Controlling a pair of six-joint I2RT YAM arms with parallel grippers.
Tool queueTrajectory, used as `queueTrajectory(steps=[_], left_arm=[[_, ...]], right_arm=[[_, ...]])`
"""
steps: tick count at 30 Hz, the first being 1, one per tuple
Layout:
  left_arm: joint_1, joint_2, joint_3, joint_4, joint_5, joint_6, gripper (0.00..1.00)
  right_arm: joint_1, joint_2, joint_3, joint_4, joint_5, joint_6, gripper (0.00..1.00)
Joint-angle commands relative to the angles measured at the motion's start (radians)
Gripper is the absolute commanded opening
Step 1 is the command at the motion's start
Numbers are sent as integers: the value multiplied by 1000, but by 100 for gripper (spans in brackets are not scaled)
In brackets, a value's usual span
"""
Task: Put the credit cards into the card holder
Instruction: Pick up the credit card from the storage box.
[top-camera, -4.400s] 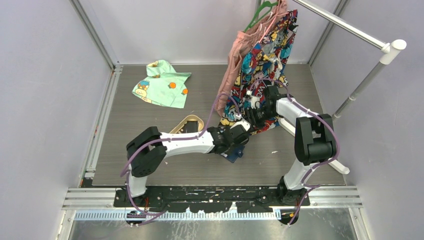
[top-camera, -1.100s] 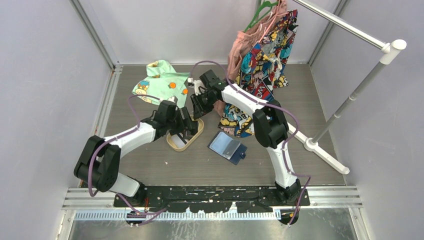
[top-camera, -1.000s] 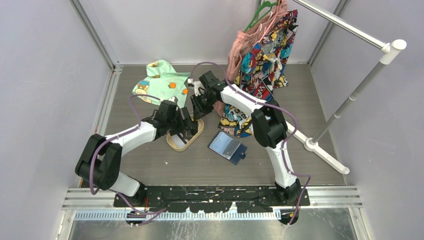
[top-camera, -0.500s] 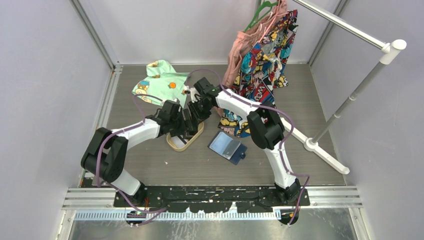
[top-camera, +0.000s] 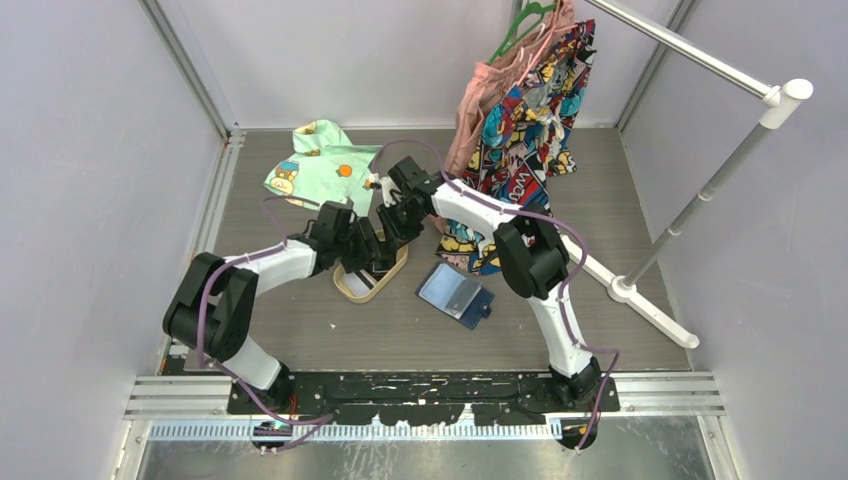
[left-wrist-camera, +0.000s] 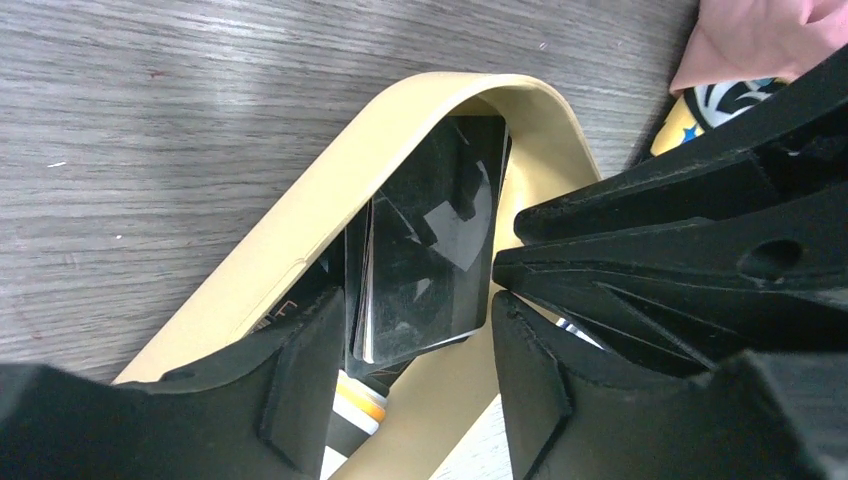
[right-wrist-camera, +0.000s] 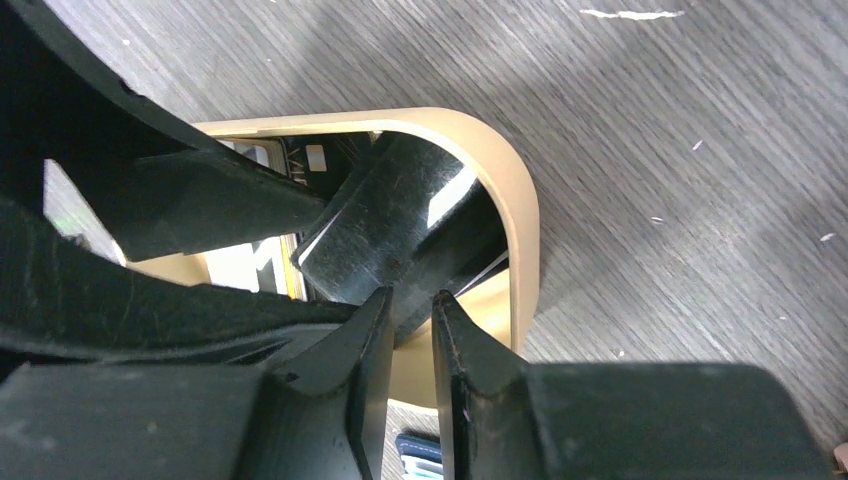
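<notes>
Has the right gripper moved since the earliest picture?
Yes. The right gripper went left, away from the comic-print cloth, to the tray, where it is at a black card.

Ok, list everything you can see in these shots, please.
table: one, grey, under everything
tray: one, tan, mid-table
cards: several, mostly black, in tray
wallet: one, navy, open, right of tray
green garment: one, patterned, far left
hung garments: two, pink and comic-print, far side on rack
hanger: one, green, above them
rack: one, white, right
left arm, right arm: black and white, reaching to tray
left pincer, right pincer: black, both at a black card in tray
</notes>
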Motion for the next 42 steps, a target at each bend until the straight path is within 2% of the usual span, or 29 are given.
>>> queueTrajectory(steps=[1, 6, 11, 15, 22, 26, 36, 42], left_arm=[[14, -22, -49, 197, 91, -98, 55], [14, -1, -76, 305, 126, -153, 52], [13, 18, -92, 394, 138, -195, 45], [13, 45, -112, 505, 162, -240, 43], [12, 95, -109, 578, 191, -273, 42], [7, 130, -97, 631, 219, -293, 35], [-11, 189, -45, 616, 232, -292, 23], [-43, 213, 72, 411, 180, -210, 33]], right_arm=[[-3, -103, 13, 24, -122, 30, 27], [-29, -151, 47, 19, -174, 43, 27], [-64, -174, 30, 15, -153, 32, 27], [-84, -178, -6, 25, -117, 29, 28], [-98, -191, -38, 35, -91, 27, 28], [-105, -197, -42, 37, -86, 28, 28], [-125, -202, -64, 37, -32, 22, 29], [-132, -213, -74, 39, -23, 21, 29]])
